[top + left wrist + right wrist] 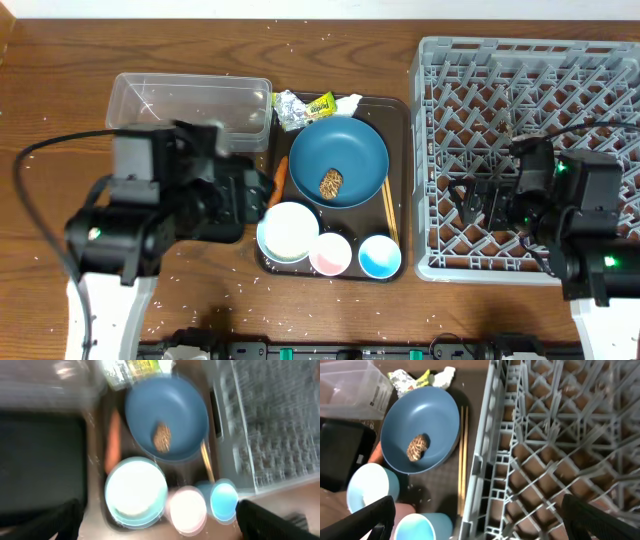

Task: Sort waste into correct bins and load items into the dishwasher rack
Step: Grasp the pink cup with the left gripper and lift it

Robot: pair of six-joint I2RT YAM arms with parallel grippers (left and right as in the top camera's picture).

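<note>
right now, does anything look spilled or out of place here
Yes: white rice grains lie scattered over the brown wooden table, spilled rather than binned, and a brown food lump sits in the big dark blue round dish.

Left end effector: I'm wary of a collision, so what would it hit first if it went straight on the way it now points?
Likely the white bowl or the pink cup beside it; the open left end effector aims between them, depth unclear.
</note>
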